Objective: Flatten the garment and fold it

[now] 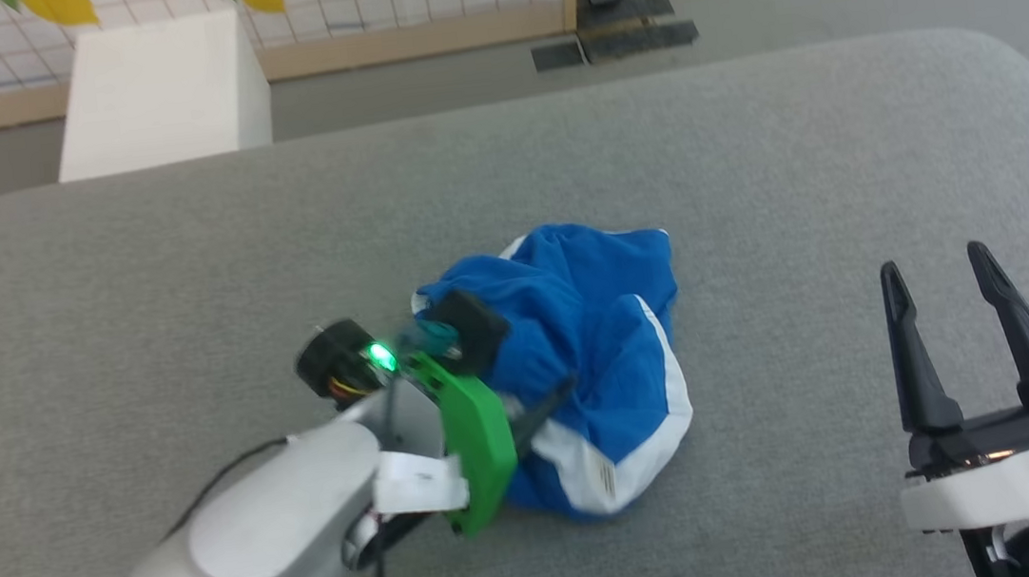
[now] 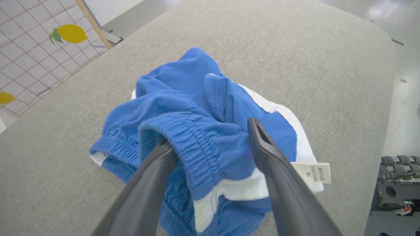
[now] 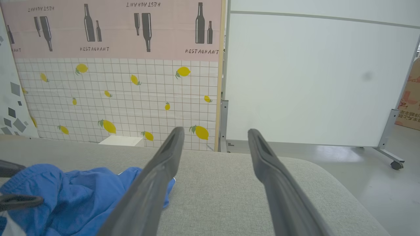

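Work stands at the flattening step, we judge: the garment (image 1: 596, 337) lies in a crumpled heap near the middle of the grey tabletop (image 1: 748, 140), with nothing spread or folded yet. Our left gripper (image 2: 208, 132) is at the heap with its jaws wide apart, straddling a bunched stretch of the elastic waistband (image 2: 197, 141) (the cloth is touched on one side, not pinched). Our right gripper (image 1: 935, 263) hovers well apart to the right, jaws parted and empty. Next, we think, the left jaws must close on that waistband, and the right must come over for a second hold so the cloth can be drawn flat.
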